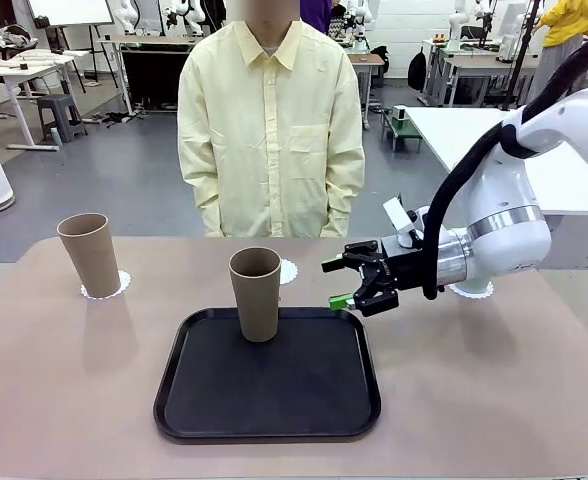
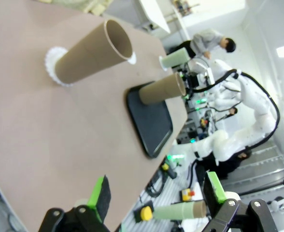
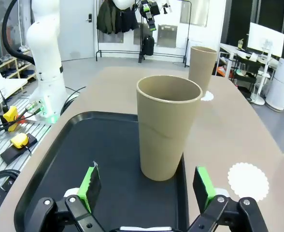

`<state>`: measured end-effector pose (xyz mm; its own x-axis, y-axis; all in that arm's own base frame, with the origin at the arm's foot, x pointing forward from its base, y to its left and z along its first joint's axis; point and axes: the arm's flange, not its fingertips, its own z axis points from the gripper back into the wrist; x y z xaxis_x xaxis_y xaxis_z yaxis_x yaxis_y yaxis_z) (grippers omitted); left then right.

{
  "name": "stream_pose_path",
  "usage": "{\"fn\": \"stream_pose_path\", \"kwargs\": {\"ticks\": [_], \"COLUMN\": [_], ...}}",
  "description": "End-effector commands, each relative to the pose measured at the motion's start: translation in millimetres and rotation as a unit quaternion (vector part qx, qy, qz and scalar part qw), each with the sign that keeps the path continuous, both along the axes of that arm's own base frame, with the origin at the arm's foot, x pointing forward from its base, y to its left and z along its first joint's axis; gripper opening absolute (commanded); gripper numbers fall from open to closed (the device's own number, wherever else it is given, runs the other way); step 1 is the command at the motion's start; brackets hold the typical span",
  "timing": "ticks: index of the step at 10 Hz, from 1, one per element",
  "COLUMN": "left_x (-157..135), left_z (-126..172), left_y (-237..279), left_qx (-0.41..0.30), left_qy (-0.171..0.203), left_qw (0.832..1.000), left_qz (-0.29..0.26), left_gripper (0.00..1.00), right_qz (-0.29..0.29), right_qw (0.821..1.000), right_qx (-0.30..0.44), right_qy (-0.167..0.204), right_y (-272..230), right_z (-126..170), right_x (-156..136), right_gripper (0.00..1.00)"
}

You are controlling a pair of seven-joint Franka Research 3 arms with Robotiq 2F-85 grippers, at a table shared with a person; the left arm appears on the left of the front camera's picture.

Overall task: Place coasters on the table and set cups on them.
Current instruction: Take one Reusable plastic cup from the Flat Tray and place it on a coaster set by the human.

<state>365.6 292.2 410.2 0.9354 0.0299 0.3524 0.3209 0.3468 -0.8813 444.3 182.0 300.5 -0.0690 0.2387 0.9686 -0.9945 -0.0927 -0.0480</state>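
Facing an unlabelled tan cup on the black tray, both grippers' fingers spread apart.

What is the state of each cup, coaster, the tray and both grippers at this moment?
Brown cup: upright on the left coaster, on the table.
Tan cup: upright on the black tray.
Middle coaster: bare, behind the tray.
Right coaster: partly hidden by the arm.
Right gripper: open, holding nothing, beside the tan cup.
Left gripper: open, holding nothing.
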Motion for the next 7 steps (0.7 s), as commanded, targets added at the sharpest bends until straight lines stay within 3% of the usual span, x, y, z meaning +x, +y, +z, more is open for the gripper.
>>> {"fn": "stream_pose_path", "kwargs": {"ticks": [1,3,4,7], "left_x": [-1.1,-1.1,-1.1,-1.1], "left_z": [2.5,2.5,2.5,2.5], "left_y": [1.4,1.4,1.4,1.4], "left_qx": [-0.001,-0.001,-0.001,-0.001], "left_qy": [0.001,0.001,0.001,0.001], "left_qw": [1.000,1.000,1.000,1.000], "left_qz": [0.003,0.003,0.003,0.003], "left_gripper": [1.00,1.00,1.00,1.00], "right_qz": [-0.025,-0.029,-0.006,-0.006], "right_qw": [1.000,0.999,1.000,1.000], "right_qx": [0.005,-0.003,0.003,0.003], "right_qy": [0.015,0.039,0.010,0.010], "right_y": [7.2,11.0,3.3,3.3], "right_z": [1.5,-2.9,0.6,0.6], "right_x": [6.7,12.5,1.8,1.8], "right_gripper": [1.00,1.00,1.00,1.00]}}
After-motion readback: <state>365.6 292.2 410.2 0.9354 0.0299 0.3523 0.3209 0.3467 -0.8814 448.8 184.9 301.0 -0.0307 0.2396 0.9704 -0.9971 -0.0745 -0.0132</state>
